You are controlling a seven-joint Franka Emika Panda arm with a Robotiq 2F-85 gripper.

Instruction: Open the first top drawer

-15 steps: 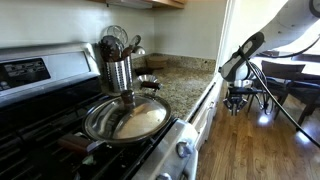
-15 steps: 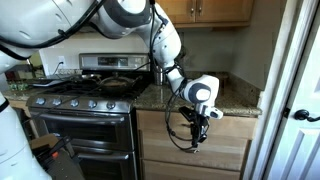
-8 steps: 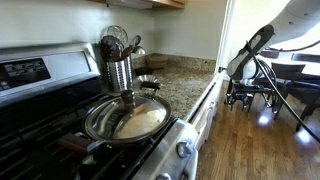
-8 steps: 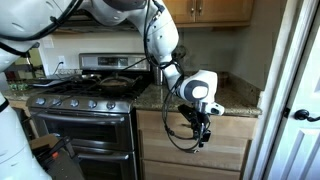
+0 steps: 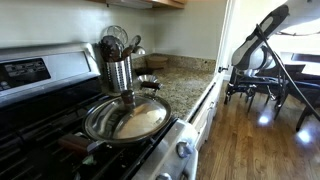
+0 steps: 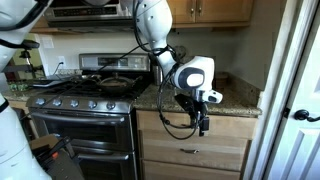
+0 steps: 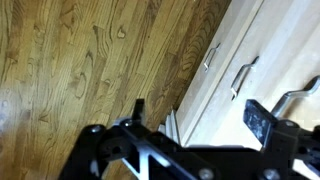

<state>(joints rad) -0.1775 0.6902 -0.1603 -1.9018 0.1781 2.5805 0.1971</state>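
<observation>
The first top drawer (image 6: 228,127) is the uppermost front under the granite counter, right of the stove. It is shut. In the wrist view its curved handle (image 7: 291,97) lies just beyond my right finger (image 7: 258,116), with two lower handles further along the white fronts. My gripper (image 6: 203,121) hangs in front of the drawer, at counter-edge height and apart from it. It is open (image 7: 198,110), with nothing between the fingers. In an exterior view the gripper (image 5: 242,57) is raised beyond the counter's end.
A steel stove (image 6: 85,120) with knobs stands beside the cabinet. A pan (image 5: 125,118) sits on it, and a utensil holder (image 5: 118,70) on the granite counter. The granite counter (image 5: 185,85) overhangs the fronts. Wooden floor (image 7: 70,60) spreads below, and a door frame (image 6: 285,90) is close by.
The gripper has gone from shut to open, letting go of what it held at the drawer front. It has risen.
</observation>
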